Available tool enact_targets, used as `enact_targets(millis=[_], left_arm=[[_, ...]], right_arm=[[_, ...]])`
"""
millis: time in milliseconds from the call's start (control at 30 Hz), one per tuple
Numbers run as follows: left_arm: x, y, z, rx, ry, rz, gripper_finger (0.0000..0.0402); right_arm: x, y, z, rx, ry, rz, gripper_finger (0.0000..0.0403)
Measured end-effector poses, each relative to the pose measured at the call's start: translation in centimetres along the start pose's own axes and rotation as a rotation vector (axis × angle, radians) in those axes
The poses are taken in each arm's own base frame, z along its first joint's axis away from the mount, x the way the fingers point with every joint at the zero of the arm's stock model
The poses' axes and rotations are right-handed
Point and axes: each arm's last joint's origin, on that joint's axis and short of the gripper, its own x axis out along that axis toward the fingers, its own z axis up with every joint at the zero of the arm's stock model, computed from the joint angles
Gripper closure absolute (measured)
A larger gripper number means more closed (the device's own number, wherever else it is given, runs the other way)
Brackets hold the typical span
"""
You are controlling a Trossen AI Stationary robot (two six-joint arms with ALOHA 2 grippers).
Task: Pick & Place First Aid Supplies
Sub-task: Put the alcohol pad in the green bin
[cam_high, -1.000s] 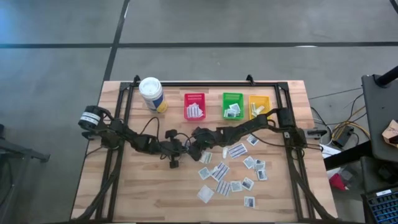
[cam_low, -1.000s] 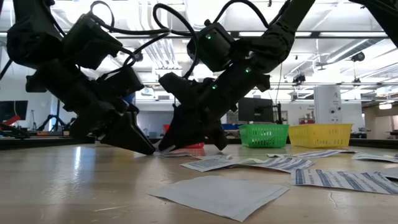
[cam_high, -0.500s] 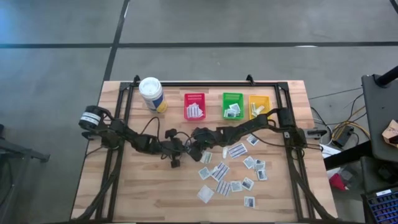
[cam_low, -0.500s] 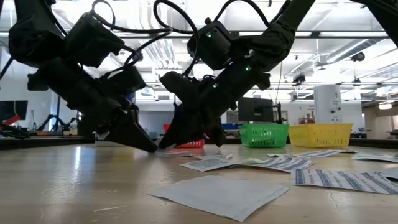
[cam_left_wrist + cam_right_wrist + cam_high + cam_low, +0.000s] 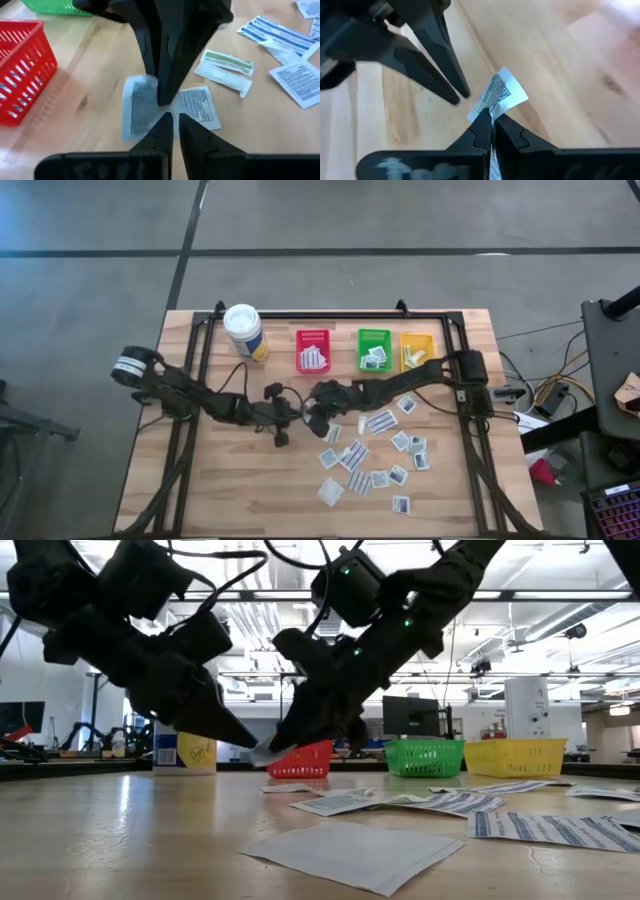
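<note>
Several small white first aid packets (image 5: 375,452) lie loose on the right half of the wooden table. My right gripper (image 5: 492,116) reaches in from the right to mid-table and is shut on one small printed white packet (image 5: 502,92), which is also seen in the low view (image 5: 262,752). My left gripper (image 5: 175,119) comes from the left, tip to tip with the right one. It stands a short way from the packet. Its fingers (image 5: 455,97) are a narrow gap apart with nothing between them. Both grippers (image 5: 300,418) hang above the table. My right gripper pinches the packet by its near edge (image 5: 490,109) between its two fingertips. The fingers slant down from the table's right side. The rest of the packet juts out past the fingertips, tilted and lifted clear of the table.
Red (image 5: 313,352), green (image 5: 374,350) and yellow (image 5: 416,350) bins stand in a row at the far side, each with packets inside. A white canister with a yellow label (image 5: 243,330) stands at the far left. Another packet (image 5: 285,787) lies on the table below the grippers.
Both grippers have risen from the tabletop, where their tips met at a packet. The right one has carried that packet up, clear of the table. The left one has come up beside it with nothing between its fingers.
</note>
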Motion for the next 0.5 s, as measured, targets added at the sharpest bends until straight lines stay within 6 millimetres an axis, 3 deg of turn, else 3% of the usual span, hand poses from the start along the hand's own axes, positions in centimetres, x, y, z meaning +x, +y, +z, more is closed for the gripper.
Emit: enact_targets(millis=[233, 500], left_arm=[[-0.8, -0.1, 0.7, 0.000, -0.026, -0.018, 0.0372], [-1.2, -0.3, 0.9, 0.001, -0.039, -0.033, 0.0372]], right_arm=[[-2.4, -0.4, 0.1, -0.022, -0.023, -0.071, 0.0394], [-6.5, -1.5, -0.9, -0.023, -0.084, -0.139, 0.0394]])
